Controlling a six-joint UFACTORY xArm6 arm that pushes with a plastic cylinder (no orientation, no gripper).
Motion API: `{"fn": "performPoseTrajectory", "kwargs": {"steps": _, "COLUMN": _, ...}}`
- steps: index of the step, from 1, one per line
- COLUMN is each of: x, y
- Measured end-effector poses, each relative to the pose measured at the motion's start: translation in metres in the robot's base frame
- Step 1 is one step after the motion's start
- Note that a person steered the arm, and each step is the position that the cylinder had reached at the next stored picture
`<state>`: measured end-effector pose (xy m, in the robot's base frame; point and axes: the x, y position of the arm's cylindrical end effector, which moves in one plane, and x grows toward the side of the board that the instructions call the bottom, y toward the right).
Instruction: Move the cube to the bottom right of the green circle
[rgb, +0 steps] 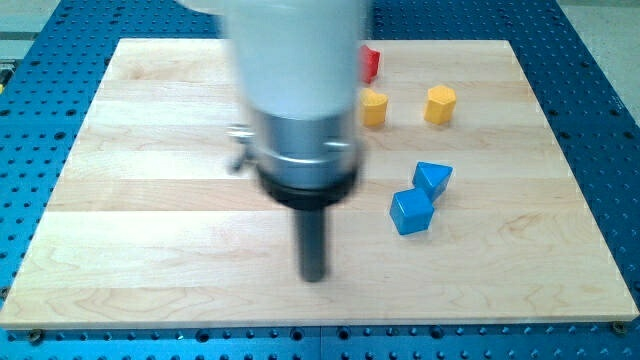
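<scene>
My tip (314, 277) stands left of the blue cube (411, 212), bare board (150, 200) between; a blue triangular block (433, 178), perhaps touching, crowds the cube's far right.

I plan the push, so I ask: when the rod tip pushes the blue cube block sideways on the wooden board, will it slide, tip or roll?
The blue cube block likely slides, resting on a flat face. It may turn, as the blue triangular block touches it. My tip stands apart, to its left.
</scene>
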<state>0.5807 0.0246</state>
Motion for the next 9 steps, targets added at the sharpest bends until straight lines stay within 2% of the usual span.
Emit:
{"fn": "performPoseTrajectory", "kwargs": {"steps": 1, "x": -0.014, "y": 0.102}}
{"fn": "performPoseTrajectory", "kwargs": {"steps": 2, "x": -0.056, "y": 0.159}}
{"fn": "performPoseTrajectory", "kwargs": {"steps": 3, "x": -0.066, "y": 0.156}}
{"fn": "performPoseTrajectory", "kwargs": {"steps": 4, "x": -0.053, "y": 0.122}}
{"fn": "performPoseTrajectory", "kwargs": {"steps": 6, "x": -0.054, "y": 0.048}}
{"fn": "performPoseTrajectory", "kwargs": {"steps": 7, "x": -0.019, "y": 0.045}}
{"fn": "performPoseTrajectory", "kwargs": {"steps": 9, "x": -0.032, "y": -0.013}}
